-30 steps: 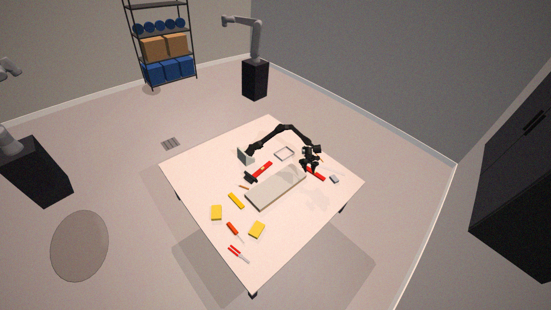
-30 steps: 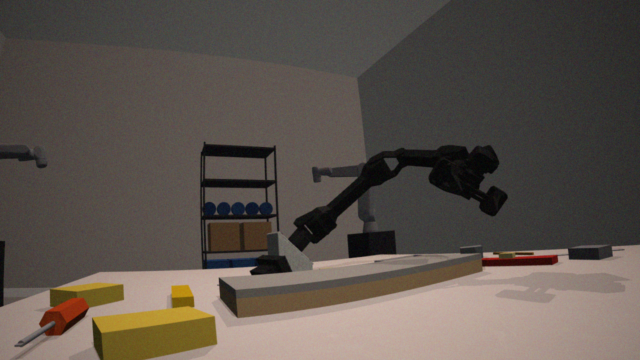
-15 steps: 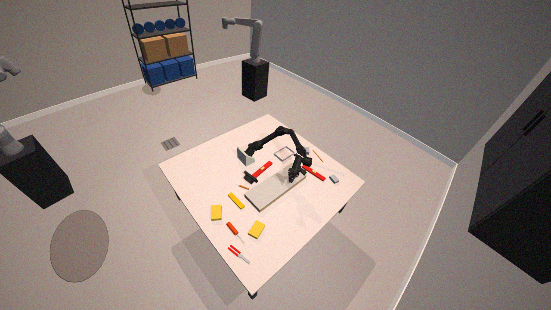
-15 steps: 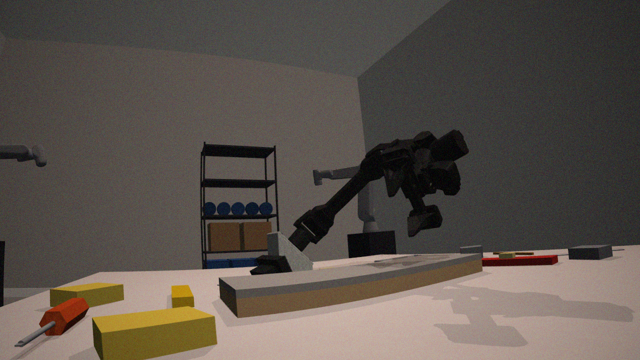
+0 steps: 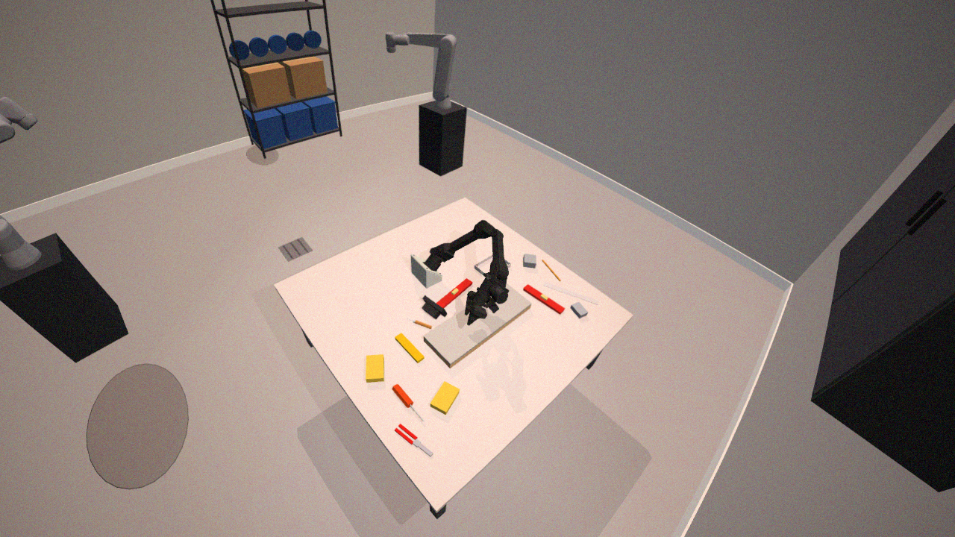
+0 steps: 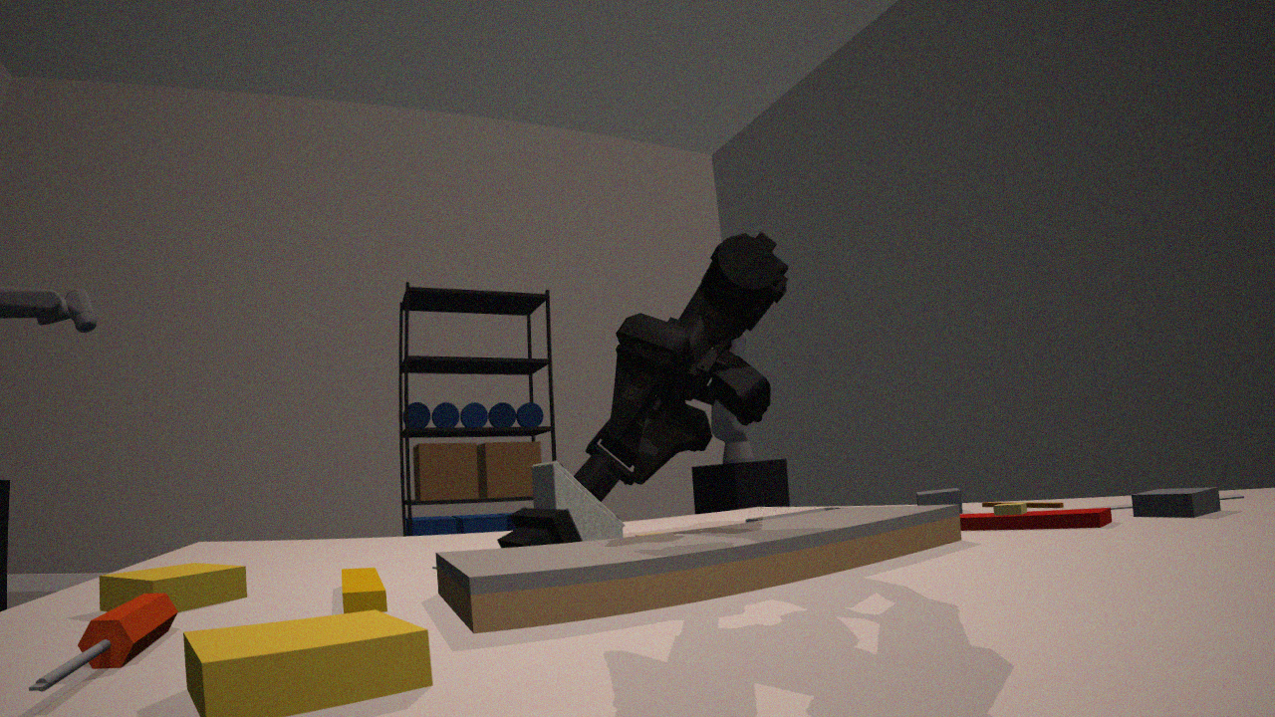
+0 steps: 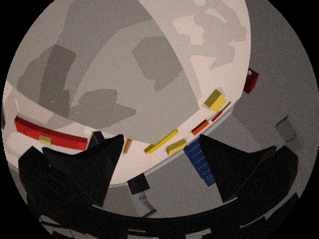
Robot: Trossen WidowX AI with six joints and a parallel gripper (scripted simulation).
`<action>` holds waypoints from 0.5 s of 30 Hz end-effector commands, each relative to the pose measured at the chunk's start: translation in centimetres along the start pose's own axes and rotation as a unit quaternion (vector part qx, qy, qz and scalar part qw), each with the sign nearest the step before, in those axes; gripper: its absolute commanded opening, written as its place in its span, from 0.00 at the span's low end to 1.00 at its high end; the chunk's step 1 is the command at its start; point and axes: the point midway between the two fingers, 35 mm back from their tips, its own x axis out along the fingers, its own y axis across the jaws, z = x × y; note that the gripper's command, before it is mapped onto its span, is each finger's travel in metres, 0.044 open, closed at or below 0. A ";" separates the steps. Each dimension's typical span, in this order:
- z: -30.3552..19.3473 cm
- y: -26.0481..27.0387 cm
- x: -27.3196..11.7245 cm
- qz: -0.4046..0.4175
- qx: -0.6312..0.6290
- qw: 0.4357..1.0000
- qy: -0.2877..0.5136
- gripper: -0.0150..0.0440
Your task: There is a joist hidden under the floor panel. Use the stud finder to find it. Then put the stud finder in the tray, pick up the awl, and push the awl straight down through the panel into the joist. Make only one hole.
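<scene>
The floor panel (image 5: 453, 340) (image 6: 508, 560) (image 7: 159, 113) lies on the table, its top pale grey with arm shadows across it. My gripper (image 5: 482, 315) (image 7: 162, 139) is open and empty above the panel, seen tilted in the wrist view. A small tool with an orange handle and thin tip, likely the awl (image 5: 422, 324) (image 7: 127, 146), lies beside the panel near its left end. The tray (image 5: 482, 261) is a low grey outline behind the arm, partly hidden. A black object (image 5: 434, 306) (image 6: 541, 526) stands by the arm's mount; I cannot tell which object is the stud finder.
Red levels (image 5: 455, 292) (image 5: 544, 298) lie on two sides of the panel. Grey blocks (image 5: 529, 260) (image 5: 579, 309) and a pencil (image 5: 550, 269) lie right. Yellow blocks (image 5: 375, 368) (image 5: 445, 397), a yellow bar (image 5: 409, 347), a screwdriver (image 5: 402, 395) and pliers (image 5: 406, 434) lie towards the front left.
</scene>
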 end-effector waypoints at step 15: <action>-14.3 8.5 6.9 0.158 -0.346 0.891 -0.248 1.00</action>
